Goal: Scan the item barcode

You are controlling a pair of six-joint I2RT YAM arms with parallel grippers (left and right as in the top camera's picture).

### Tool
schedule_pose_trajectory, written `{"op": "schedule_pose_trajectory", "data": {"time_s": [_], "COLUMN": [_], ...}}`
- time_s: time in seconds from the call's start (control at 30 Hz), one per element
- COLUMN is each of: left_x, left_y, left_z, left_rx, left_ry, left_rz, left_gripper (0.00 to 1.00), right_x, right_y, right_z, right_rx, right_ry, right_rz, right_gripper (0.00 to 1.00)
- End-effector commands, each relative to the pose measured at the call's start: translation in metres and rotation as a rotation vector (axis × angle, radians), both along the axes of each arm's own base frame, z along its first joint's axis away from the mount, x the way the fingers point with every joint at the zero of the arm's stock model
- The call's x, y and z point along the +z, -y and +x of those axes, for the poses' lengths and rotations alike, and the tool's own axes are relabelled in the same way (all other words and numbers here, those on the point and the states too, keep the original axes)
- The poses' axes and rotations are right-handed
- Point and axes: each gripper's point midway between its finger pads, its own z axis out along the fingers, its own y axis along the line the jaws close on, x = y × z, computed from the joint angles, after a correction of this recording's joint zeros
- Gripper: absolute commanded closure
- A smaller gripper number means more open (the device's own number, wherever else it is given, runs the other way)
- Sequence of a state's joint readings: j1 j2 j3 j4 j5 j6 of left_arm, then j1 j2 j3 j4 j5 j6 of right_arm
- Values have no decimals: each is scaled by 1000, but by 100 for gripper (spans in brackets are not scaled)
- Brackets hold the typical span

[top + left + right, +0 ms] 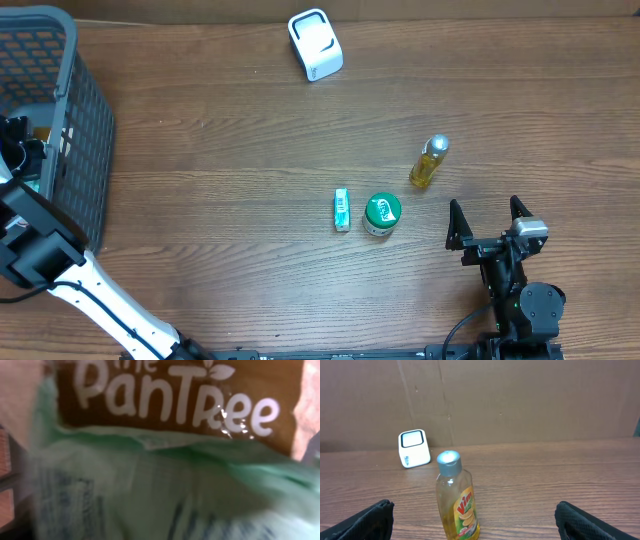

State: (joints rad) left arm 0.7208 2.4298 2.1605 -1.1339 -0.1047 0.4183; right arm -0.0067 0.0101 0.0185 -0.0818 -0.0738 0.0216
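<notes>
A brown packet (175, 400) printed "the PanTree" and a green packet over it fill the left wrist view, close and blurred; no fingers show there. In the overhead view my left gripper (22, 145) is down inside the grey basket (90, 120) at the left edge, its fingers spread. The white barcode scanner (315, 44) stands at the back of the table. My right gripper (489, 212) rests open near the front right, empty. A yellow Vim bottle (456, 500) stands upright just beyond its black fingertips (375, 520), with the scanner (414, 448) further behind.
A round green tin (381, 213) and a small green-and-white box (342, 210) lie mid-table, left of the yellow bottle (428, 162). A cardboard wall (520, 400) closes the back of the wooden table (220, 150).
</notes>
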Motion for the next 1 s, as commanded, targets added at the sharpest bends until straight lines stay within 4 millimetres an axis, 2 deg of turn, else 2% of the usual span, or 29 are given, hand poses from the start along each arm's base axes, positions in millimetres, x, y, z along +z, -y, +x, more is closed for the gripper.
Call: {"op": "schedule_pose_trajectory", "data": {"time_s": [0.0, 0.03, 0.07, 0.17, 0.23, 0.37, 0.5, 0.6, 0.7, 0.73, 0.77, 0.8, 0.87, 0.9, 0.97], "left_x": [-33, -35, -37, -35, -31, -15, 27, 73, 133, 161, 176, 203, 234, 262, 295], "left_y": [8, 9, 10, 10, 9, 10, 16, 20, 28, 31, 34, 39, 46, 53, 62], "left_z": [-16, -17, -18, -17, -15, -5, 16, 34, 51, 55, 57, 59, 60, 58, 53], "left_rx": [25, 25, 25, 24, 32, 88, 113, 136, 154, 140, 133, 126, 130, 132, 137], "left_ry": [-60, -62, -65, -62, -50, 0, 81, 169, 294, 343, 369, 420, 488, 553, 629], "left_rz": [-44, -46, -49, -46, -41, -41, -19, 28, 89, 131, 155, 192, 225, 253, 282], "left_gripper": [4, 8, 16, 52, 63, 61, 63, 68, 69, 69, 69, 68, 69, 68, 68], "right_x": [-3, -3, -3, -3, -3, -3, -3, -3, -3, -3, -3, -3, -3, -3, -3], "right_y": [1, 1, 1, 1, 1, 1, 1, 1, 1, 1, 1, 1, 1, 1, 1], "right_z": [0, 0, 0, 0, 0, 0, 0, 0, 0, 0, 0, 0, 0, 0, 0], "right_rx": [-5, -5, -6, -5, -5, -5, -5, -5, -5, -5, -5, -5, -5, -6, -5], "right_ry": [1, 1, 1, 1, 1, 1, 1, 1, 1, 1, 1, 1, 1, 1, 1], "right_rz": [-7, -7, -7, -7, -7, -7, -7, -7, -7, -7, -7, -7, -7, -7, -7], "right_gripper": [0, 0, 0, 0, 0, 0, 0, 0, 0, 0, 0, 0, 0, 0, 0]}}
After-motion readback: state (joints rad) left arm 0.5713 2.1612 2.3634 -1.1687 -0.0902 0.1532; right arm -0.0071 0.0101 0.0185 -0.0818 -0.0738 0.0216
